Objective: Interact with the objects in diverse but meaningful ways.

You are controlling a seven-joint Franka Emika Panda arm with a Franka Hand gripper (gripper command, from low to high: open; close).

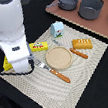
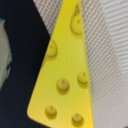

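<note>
End effector: hidden beneath the white arm (image 1: 13, 32); cannot tell whether spread or pinching.
Cheese: yellow holed cheese wedge (image 2: 65, 75) lies partly on the woven beige placemat (image 1: 81, 80), at its edge on the exterior view's left, overlapping the dark table (image 1: 94, 105).
Others: pale blue milk carton (image 1: 57, 28), orange-brown bread loaf (image 1: 82, 43), flat yellow box (image 1: 38, 46) on the placemat.

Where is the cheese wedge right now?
The cheese wedge fills the wrist view, lying across the placemat's edge; in the exterior view it peeks out at the placemat's left edge, under the arm.
</note>
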